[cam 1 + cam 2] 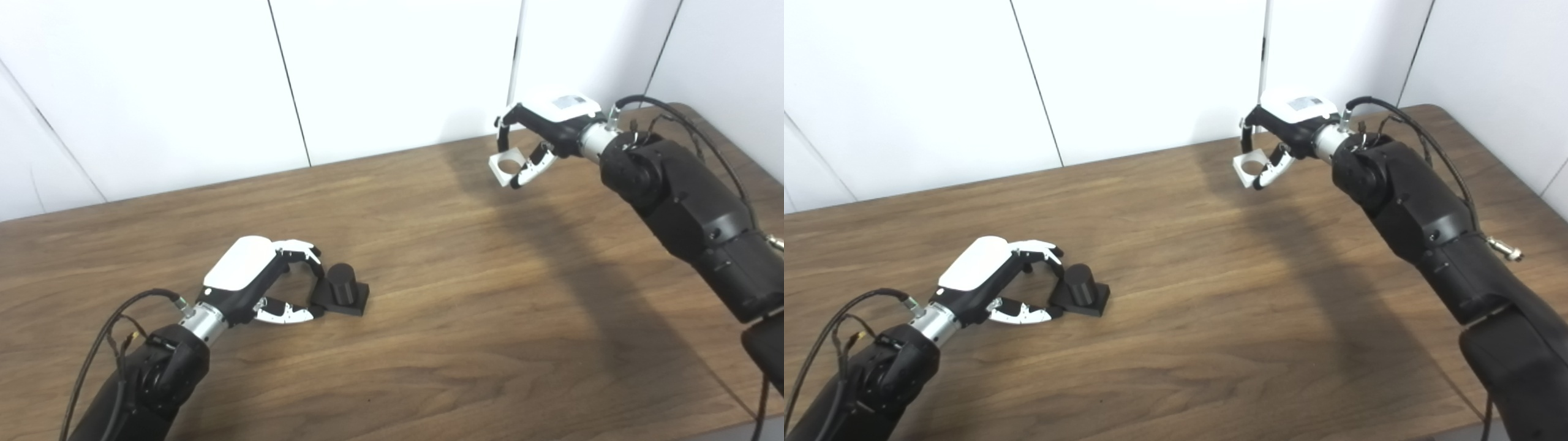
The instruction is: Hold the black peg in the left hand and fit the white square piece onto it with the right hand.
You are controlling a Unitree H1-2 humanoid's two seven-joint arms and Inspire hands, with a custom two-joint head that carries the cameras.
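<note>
Right hand (539,144) pinches small white square plastic piece w/ round hole (506,166), lifted over far side of wood table (465,294). Left hand (263,285), fingers apart, brackets black cylindrical peg on square base (341,289), not clearly gripping. Both look light, rigid, prob. slick; grab base edges.

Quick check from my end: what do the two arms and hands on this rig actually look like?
Both arms are bulky matte black shells ending in a silver metal wrist ring. The left hand has a smooth white back, black palm and white-and-black fingers. The right hand is built the same, with a small grey label on its white back. Loose black cables loop outside each forearm to the wrist.
</note>
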